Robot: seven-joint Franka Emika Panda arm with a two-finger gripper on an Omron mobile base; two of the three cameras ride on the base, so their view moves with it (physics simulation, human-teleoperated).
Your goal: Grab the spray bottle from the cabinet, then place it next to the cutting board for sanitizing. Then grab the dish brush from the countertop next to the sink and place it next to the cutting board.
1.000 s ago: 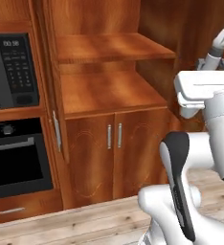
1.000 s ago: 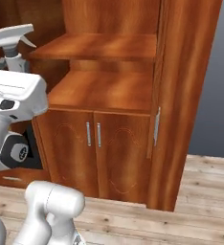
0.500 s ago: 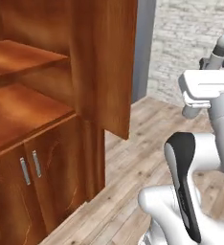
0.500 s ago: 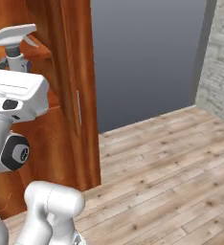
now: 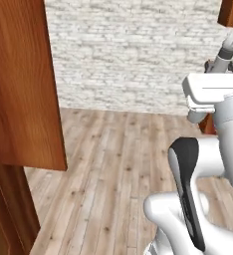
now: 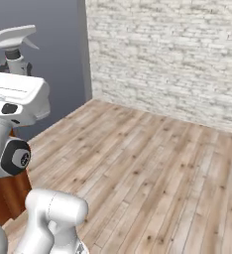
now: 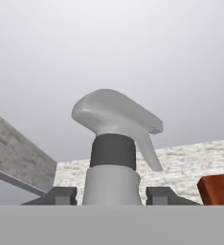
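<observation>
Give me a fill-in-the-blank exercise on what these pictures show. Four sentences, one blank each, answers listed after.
1. The end effector is shut on the ____.
2. In the hand view, a finger stands on each ____ of the spray bottle.
3. The floor is laid with ____ planks.
4. The far wall is built of pale ____.

Missing words: spray bottle; side; wooden; brick

spray bottle [image 7: 115, 148] between fingertips [image 7: 62, 195] (upright)
</observation>
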